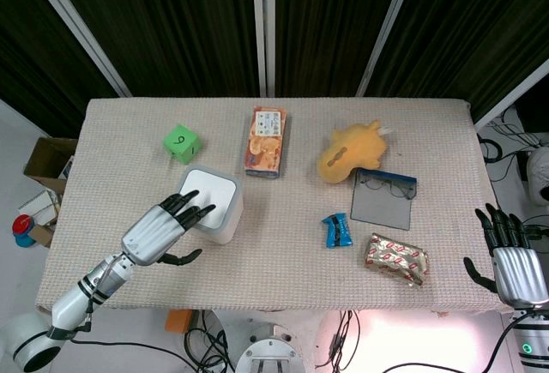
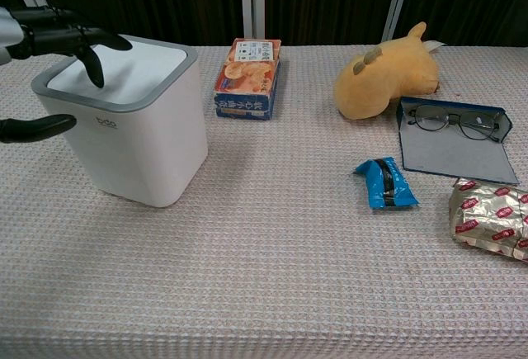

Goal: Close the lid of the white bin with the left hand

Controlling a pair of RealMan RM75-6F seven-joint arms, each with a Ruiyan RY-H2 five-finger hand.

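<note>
Head view
- Left hand [image 1: 161, 230]: fingers spread and extended, holding nothing; fingertips [image 1: 196, 209] lie over the near left edge of the lid [image 1: 208, 194]; thumb hangs apart below, beside the bin wall.
- White bin [image 1: 225, 223]: stands on the table [image 1: 274, 266] at left centre, lid lying flat within the grey rim.
- Right hand [image 1: 512, 261]: off the table's near right corner, fingers extended and apart, holding nothing.
- Green cube [image 1: 181, 142]: behind the bin, a dark "9" on its top face.
- Snack box [image 1: 265, 141]: orange, lies flat at mid-table; its print is too small to read.
- Yellow plush toy [image 1: 352, 150]: right of the box, just behind the open glasses case [image 1: 382, 198].
- Blue packet [image 1: 337, 231] and red-and-silver packet [image 1: 397, 259]: near right; lettering unreadable.

Chest view
- Left hand [image 2: 43, 37]: dark fingers reach over the lid's [image 2: 124, 63] left part, one curving down toward it; contact cannot be confirmed. Thumb extends alongside the bin's left wall.
- White bin [image 2: 140, 148]: lid level with the grey rim; small grey logo [image 2: 102, 123] on the front, not legible.
- Snack box [image 2: 247, 78]: orange and blue, characters unreadable.
- Glasses [image 2: 449, 120]: rest in the open case [image 2: 455, 154].
</note>
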